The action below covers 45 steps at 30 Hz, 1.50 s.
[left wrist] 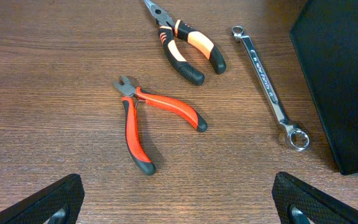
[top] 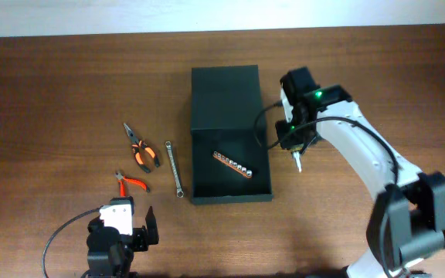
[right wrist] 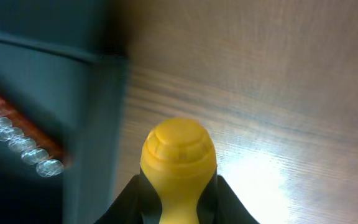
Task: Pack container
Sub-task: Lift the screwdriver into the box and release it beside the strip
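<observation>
Find container (top: 230, 198) open at middle of bench (top: 52, 93), flap laid back on far side, 1 socket rail (top: 233, 164) inside. Find right hand (top: 294, 145) clamped on yellow-handled tool (right wrist: 179, 155) just beside container's right wall. Find left hand (left wrist: 178, 202) spread wide, empty, near pliers (left wrist: 197, 43), cutters (left wrist: 166, 102), wrench (left wrist: 267, 81).

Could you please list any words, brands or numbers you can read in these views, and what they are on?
None can be read.
The wrench: stamped marks along the shank, too small to read.
The yellow handle: moulded lines on its end, no letters.
The container: no label visible.
</observation>
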Each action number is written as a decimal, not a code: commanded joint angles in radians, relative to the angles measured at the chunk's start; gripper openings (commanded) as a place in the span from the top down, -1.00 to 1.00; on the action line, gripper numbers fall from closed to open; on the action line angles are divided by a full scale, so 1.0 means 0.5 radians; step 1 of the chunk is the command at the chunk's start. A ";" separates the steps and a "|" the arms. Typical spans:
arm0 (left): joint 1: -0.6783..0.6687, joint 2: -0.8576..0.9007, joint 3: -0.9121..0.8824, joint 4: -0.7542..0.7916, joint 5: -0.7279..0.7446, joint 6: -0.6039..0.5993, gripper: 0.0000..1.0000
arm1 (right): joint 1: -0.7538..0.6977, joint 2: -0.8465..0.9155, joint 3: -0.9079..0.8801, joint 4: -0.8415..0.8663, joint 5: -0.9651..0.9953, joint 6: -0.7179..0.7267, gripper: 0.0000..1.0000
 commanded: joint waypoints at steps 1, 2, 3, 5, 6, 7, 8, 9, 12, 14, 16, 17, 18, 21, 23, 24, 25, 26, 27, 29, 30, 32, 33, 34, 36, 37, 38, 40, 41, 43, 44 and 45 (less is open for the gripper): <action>0.013 -0.019 -0.014 0.005 -0.008 0.031 -0.98 | 0.096 -0.130 0.175 -0.021 -0.201 -0.368 0.57; 0.013 -0.019 -0.014 0.004 -0.008 0.031 -0.98 | 0.134 -0.141 0.206 -0.015 -0.275 -0.455 0.58; 0.013 -0.019 -0.014 0.004 -0.008 0.031 -0.99 | 0.170 -0.145 0.227 -0.010 -0.330 -0.533 0.57; 0.013 -0.019 -0.014 0.005 -0.008 0.031 -0.98 | 0.246 -0.144 0.249 0.001 -0.428 -0.702 0.57; 0.013 -0.019 -0.014 0.004 -0.008 0.031 -0.99 | 0.293 -0.144 0.249 0.007 -0.461 -0.784 0.57; 0.013 -0.019 -0.014 0.004 -0.008 0.031 -0.98 | 0.331 -0.143 0.248 0.009 -0.465 -0.834 0.57; 0.013 -0.019 -0.014 0.004 -0.008 0.031 -0.99 | 0.366 -0.143 0.247 0.009 -0.462 -0.877 0.57; 0.013 -0.019 -0.014 0.005 -0.008 0.031 -0.99 | 0.402 -0.138 0.246 0.011 -0.453 -0.916 0.56; 0.013 -0.019 -0.014 0.004 -0.008 0.031 -0.99 | 0.451 -0.115 0.246 0.027 -0.427 -0.977 0.56; 0.013 -0.019 -0.014 0.004 -0.008 0.031 -0.99 | 0.454 -0.078 0.246 0.042 -0.426 -1.007 0.56; 0.013 -0.019 -0.014 0.005 -0.008 0.031 -0.98 | 0.452 -0.026 0.246 0.058 -0.422 -1.028 0.53; 0.013 -0.019 -0.014 0.004 -0.008 0.031 -0.99 | 0.452 -0.003 0.246 0.060 -0.420 -1.053 0.49; 0.013 -0.019 -0.014 0.005 -0.008 0.031 -0.99 | 0.452 0.035 0.246 0.060 -0.419 -1.083 0.46; 0.013 -0.019 -0.014 0.004 -0.008 0.031 -0.99 | 0.454 0.140 0.246 0.082 -0.420 -1.109 0.46; 0.013 -0.019 -0.014 0.004 -0.008 0.031 -0.99 | 0.454 0.211 0.246 0.101 -0.417 -1.128 0.46; 0.013 -0.019 -0.014 0.004 -0.008 0.031 -0.99 | 0.454 0.250 0.246 0.110 -0.410 -1.131 0.46; 0.013 -0.019 -0.014 0.004 -0.008 0.031 -0.99 | 0.454 0.278 0.246 0.111 -0.395 -1.133 0.45; 0.013 -0.019 -0.014 0.004 -0.008 0.031 -0.99 | 0.454 0.311 0.246 0.110 -0.378 -1.133 0.46; 0.013 -0.019 -0.014 0.005 -0.008 0.031 -0.99 | 0.454 0.340 0.246 0.108 -0.366 -1.133 0.46; 0.013 -0.019 -0.014 0.005 -0.008 0.031 -0.99 | 0.454 0.404 0.246 0.109 -0.367 -1.134 0.48; 0.013 -0.019 -0.014 0.005 -0.008 0.031 -0.98 | 0.454 0.428 0.246 0.109 -0.367 -1.134 0.48; 0.013 -0.019 -0.014 0.004 -0.008 0.031 -0.99 | 0.455 0.478 0.246 0.110 -0.368 -1.141 0.48; 0.013 -0.019 -0.014 0.005 -0.008 0.031 -0.99 | 0.454 0.498 0.246 0.110 -0.368 -1.147 0.49; 0.013 -0.019 -0.014 0.004 -0.008 0.031 -0.99 | 0.454 0.520 0.246 0.111 -0.367 -1.149 0.49; 0.013 -0.019 -0.014 0.004 -0.008 0.031 -0.99 | 0.454 0.558 0.246 0.125 -0.365 -1.148 0.49; 0.013 -0.019 -0.014 0.004 -0.008 0.031 -0.99 | 0.454 0.579 0.246 0.136 -0.363 -1.148 0.49; 0.013 -0.019 -0.014 0.005 -0.008 0.031 -0.99 | 0.454 0.592 0.246 0.146 -0.359 -1.148 0.49; 0.013 -0.019 -0.014 0.004 -0.008 0.031 -0.99 | 0.454 0.616 0.246 0.163 -0.352 -1.148 0.46; 0.013 -0.019 -0.014 0.004 -0.008 0.031 -0.99 | 0.454 0.627 0.246 0.170 -0.345 -1.147 0.42; 0.013 -0.019 -0.014 0.004 -0.008 0.031 -0.99 | 0.454 0.633 0.246 0.172 -0.345 -1.148 0.31; 0.013 -0.019 -0.014 0.004 -0.008 0.031 -0.98 | 0.454 0.636 0.246 0.172 -0.345 -1.148 0.23; 0.013 -0.019 -0.014 0.004 -0.008 0.031 -0.99 | 0.454 0.636 0.246 0.172 -0.345 -1.147 0.20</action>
